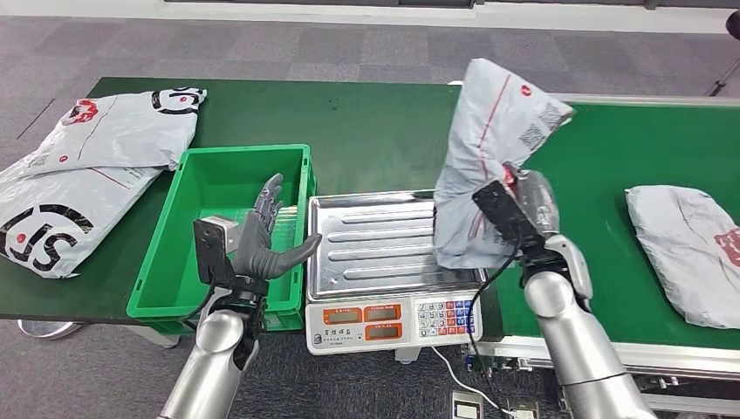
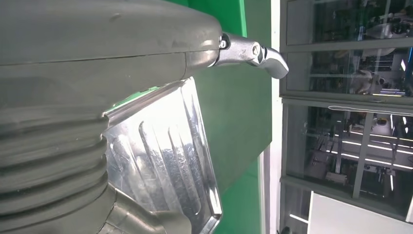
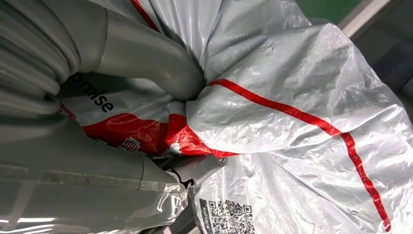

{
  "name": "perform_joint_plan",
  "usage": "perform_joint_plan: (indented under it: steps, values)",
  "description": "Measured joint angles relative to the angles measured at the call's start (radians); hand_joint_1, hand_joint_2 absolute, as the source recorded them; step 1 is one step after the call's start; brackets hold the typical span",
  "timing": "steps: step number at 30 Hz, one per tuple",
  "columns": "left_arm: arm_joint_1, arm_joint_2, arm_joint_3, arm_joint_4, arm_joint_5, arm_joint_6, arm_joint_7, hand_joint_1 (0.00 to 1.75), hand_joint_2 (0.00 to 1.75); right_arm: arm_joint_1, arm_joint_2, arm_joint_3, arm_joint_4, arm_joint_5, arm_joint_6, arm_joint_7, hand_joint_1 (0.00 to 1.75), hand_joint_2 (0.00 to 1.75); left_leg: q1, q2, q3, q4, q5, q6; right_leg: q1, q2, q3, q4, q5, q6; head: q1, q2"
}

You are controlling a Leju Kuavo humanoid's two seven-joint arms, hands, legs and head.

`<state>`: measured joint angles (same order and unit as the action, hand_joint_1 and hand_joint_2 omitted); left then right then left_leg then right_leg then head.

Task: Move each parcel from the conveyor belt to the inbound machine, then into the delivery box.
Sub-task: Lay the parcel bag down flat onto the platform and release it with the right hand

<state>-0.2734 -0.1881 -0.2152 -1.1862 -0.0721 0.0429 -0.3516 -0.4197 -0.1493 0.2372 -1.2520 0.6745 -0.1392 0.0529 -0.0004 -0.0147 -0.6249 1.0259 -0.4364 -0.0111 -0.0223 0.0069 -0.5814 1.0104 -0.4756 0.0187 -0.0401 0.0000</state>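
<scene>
Head view: the right hand (image 1: 524,205) grips a grey parcel (image 1: 489,148) upright, its lower end at the right edge of the scale's steel tray (image 1: 366,240). The left hand (image 1: 266,236), fingers spread and empty, hovers over the right edge of the green crate (image 1: 174,262). Another parcel (image 1: 689,249) lies on the conveyor belt (image 1: 602,175); two lie at the table's left edge (image 1: 87,175).

Left wrist view: a fingertip (image 2: 270,61) extended above the ribbed tray (image 2: 165,161).

Right wrist view: the thumb (image 3: 151,63) presses into crumpled parcel film (image 3: 302,122).
</scene>
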Motion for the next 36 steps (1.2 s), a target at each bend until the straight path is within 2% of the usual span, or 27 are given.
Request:
perform_joint_plan:
  steps: [8, 14, 15, 18, 19, 27, 36]
  values:
    - [-0.018, -0.003, 0.0, 0.021, 0.009, 0.007, -0.003, 0.0, 1.75, -0.01, 0.1, 0.167, 0.096, -0.061, 0.003, -0.018, 1.75, 1.75, 0.0, 0.0, 0.0, 0.0, 0.0, 0.0, 0.0, 0.0, 0.0, 0.0, 0.0, 0.0, 0.0, 0.0]
    - [-0.027, -0.004, -0.002, 0.033, 0.015, 0.007, -0.003, 0.0, 1.75, -0.004, 0.154, 0.239, 0.174, -0.099, -0.001, -0.038, 1.75, 1.75, 0.0, -0.001, 0.0, 0.0, 0.0, 0.0, 0.0, 0.0, 0.0, 0.0, 0.0, 0.0, 0.0, 0.0]
    - [-0.028, -0.004, -0.002, 0.034, 0.016, 0.007, -0.002, 0.0, 1.75, -0.003, 0.157, 0.245, 0.18, -0.103, 0.0, -0.037, 1.36, 1.75, 0.0, 0.0, 0.0, 0.0, 0.0, 0.0, 0.0, 0.0, 0.0, 0.0, 0.0, 0.0, 0.0, 0.0]
    - [-0.03, -0.004, -0.004, 0.037, 0.019, 0.005, 0.001, 0.0, 1.75, 0.001, 0.164, 0.262, 0.194, -0.117, 0.006, -0.031, 0.05, 1.75, 0.0, 0.0, 0.0, 0.0, 0.0, 0.0, 0.0, 0.0, -0.001, 0.0, 0.0, 0.0, 0.0, 0.0]
    - [-0.031, -0.005, -0.005, 0.038, 0.019, 0.005, 0.004, 0.0, 1.75, 0.005, 0.167, 0.268, 0.2, -0.121, 0.006, -0.027, 0.0, 1.75, 0.0, 0.0, 0.0, 0.0, 0.0, 0.0, 0.0, 0.0, -0.001, 0.0, 0.0, 0.0, 0.0, 0.0]
    - [-0.034, -0.006, -0.014, 0.035, 0.021, 0.01, 0.018, 0.0, 1.75, 0.041, 0.168, 0.288, 0.22, -0.154, -0.043, -0.016, 0.0, 1.75, 0.0, 0.0, 0.0, 0.0, 0.0, 0.0, 0.0, 0.0, -0.001, 0.0, 0.0, 0.0, 0.0, 0.0]
    - [-0.033, -0.006, -0.024, 0.026, 0.001, 0.027, 0.018, 0.0, 1.75, 0.116, 0.126, 0.237, 0.128, -0.16, -0.093, -0.013, 0.0, 1.75, 0.0, 0.0, 0.0, 0.0, 0.0, 0.0, -0.001, 0.0, -0.001, 0.0, 0.0, 0.0, 0.0, 0.0]
